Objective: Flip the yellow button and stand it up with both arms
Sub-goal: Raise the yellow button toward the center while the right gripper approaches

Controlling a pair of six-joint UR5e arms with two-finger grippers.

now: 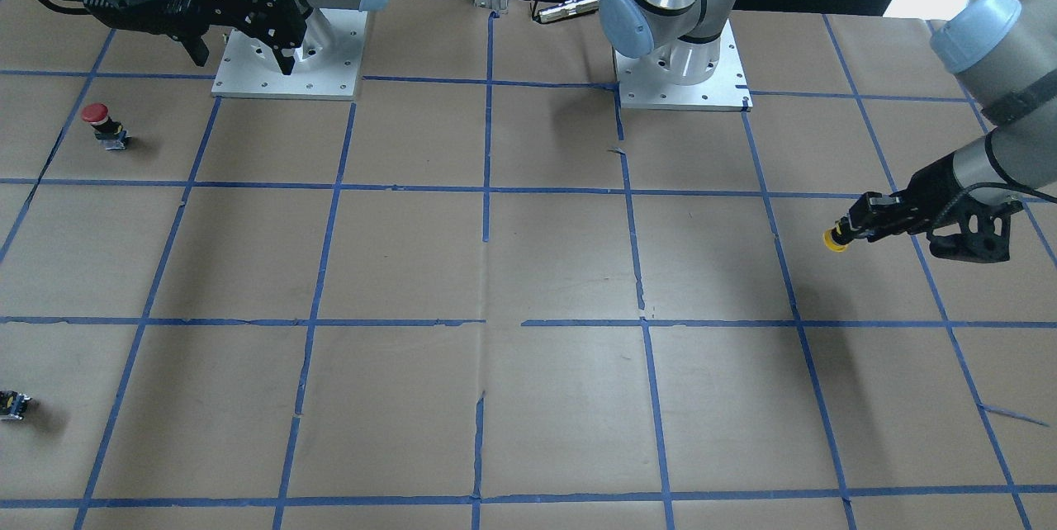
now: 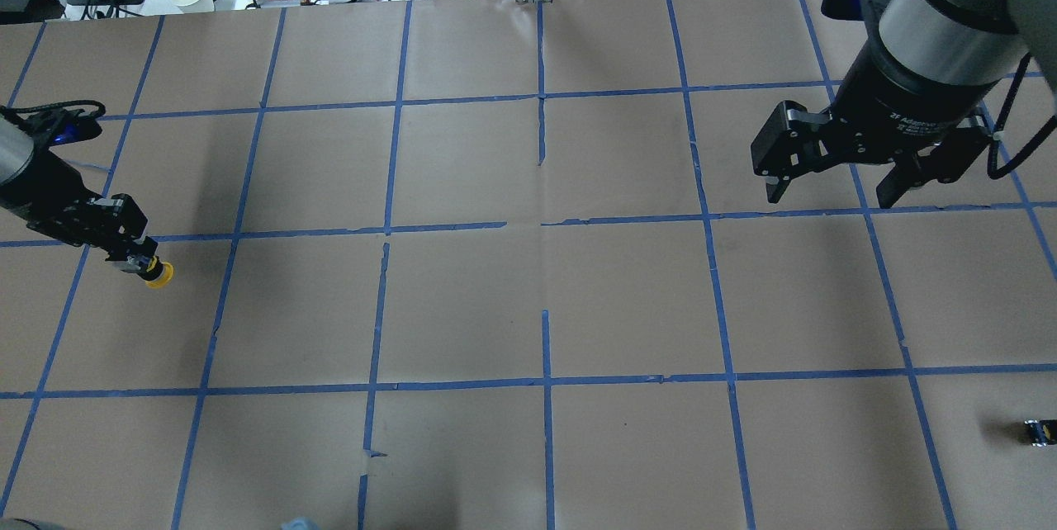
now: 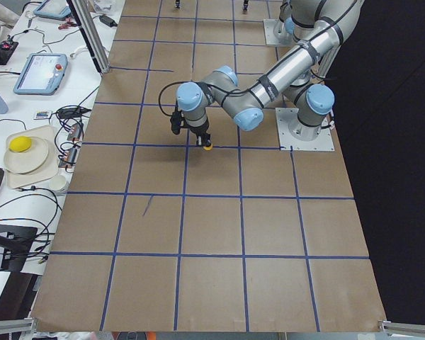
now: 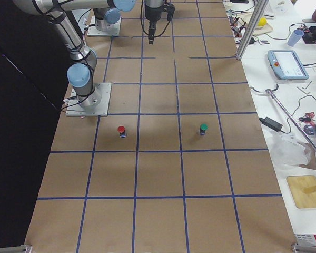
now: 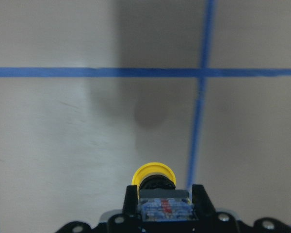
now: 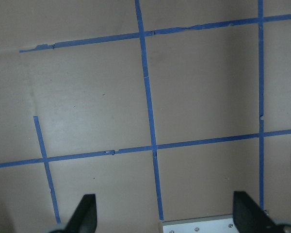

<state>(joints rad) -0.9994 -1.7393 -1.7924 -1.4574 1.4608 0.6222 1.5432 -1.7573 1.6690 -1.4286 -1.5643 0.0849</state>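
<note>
Black left gripper (image 2: 132, 260) grasps the yellow button (image 2: 157, 274) by its block; we log right gripper (image 2: 830, 196) released, well apart from it.

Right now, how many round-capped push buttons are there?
3. The yellow-capped, black-bodied push button is held in the black left gripper. The red-capped button stands near the right arm's silver base plate; the green-capped button stands farther out. More may be hidden.

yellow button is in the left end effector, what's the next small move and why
Probably carry the yellow button toward the middle of the table. The left end effector is shut on its body, cap pointing outward, while the right end effector hangs open far across it, so a regrasp needs them closer.
</note>
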